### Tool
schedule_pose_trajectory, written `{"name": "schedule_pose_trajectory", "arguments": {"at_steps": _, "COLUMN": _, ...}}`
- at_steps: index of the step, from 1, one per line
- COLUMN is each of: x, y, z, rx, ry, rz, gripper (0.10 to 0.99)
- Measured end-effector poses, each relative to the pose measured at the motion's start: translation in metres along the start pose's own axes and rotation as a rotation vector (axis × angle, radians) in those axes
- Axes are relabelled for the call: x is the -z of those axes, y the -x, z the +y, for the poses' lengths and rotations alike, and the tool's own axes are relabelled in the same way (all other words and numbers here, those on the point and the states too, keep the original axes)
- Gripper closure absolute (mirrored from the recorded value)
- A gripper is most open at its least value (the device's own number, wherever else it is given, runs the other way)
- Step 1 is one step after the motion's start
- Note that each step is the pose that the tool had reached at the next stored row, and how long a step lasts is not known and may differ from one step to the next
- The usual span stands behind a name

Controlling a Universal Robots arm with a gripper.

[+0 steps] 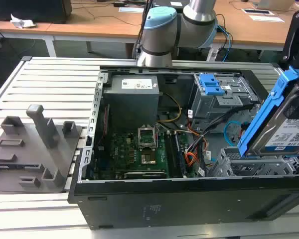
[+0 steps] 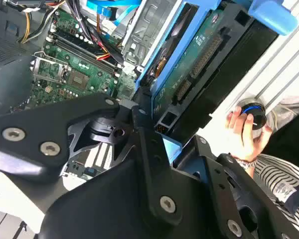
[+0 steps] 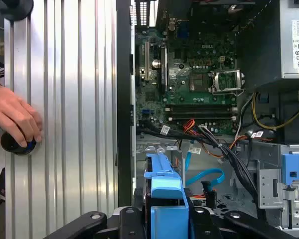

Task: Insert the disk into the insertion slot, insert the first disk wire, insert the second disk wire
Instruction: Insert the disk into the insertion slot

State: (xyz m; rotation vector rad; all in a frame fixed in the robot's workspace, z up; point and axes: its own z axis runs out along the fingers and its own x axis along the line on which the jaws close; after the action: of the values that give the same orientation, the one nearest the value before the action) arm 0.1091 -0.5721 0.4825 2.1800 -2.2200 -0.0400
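**Disk held tilted at the mouth of its slot**

The gripper (image 3: 165,221) is clamped on the disk (image 1: 289,130). In the first wrist view, the disk's bright blue frame sits squeezed between the black finger links. In the exterior view the disk hangs at a steep tilt at that view's right, label side showing. Its lower end is at the top edge of the insertion slot (image 1: 251,162), the grey perforated cage in the near corner of the open computer case (image 1: 189,199). Most of the disk is still outside the slot, and I cannot tell whether its lower end touches the metal. The second wrist view shows the disk's green circuit-board side and its connectors.

The light-blue cable (image 3: 205,175) lies in a loose loop on the case floor beside the slot, between it and the taller cage (image 1: 217,102) with blue latches. The red, orange and black wires (image 1: 198,135) run from the circuit board (image 1: 142,154) towards the cages, mixed with a thicker black bundle. Where their plug ends is not clear.

The case rests on a ribbed metal counter (image 1: 55,82). A grey plastic fixture (image 1: 32,149) stands on the counter at the exterior view's left, well apart from the case. In both wrist views a person's hand (image 3: 12,117) rests on a round black knob (image 3: 17,144) at the counter's edge.
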Motion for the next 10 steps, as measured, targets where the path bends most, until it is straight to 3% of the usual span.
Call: {"name": "schedule_pose_trajectory", "arguments": {"at_steps": 10, "x": -0.013, "y": 0.0, "z": -0.0005, "rx": 0.0, "ry": 0.0, "rz": 0.0, "gripper": 0.722}}
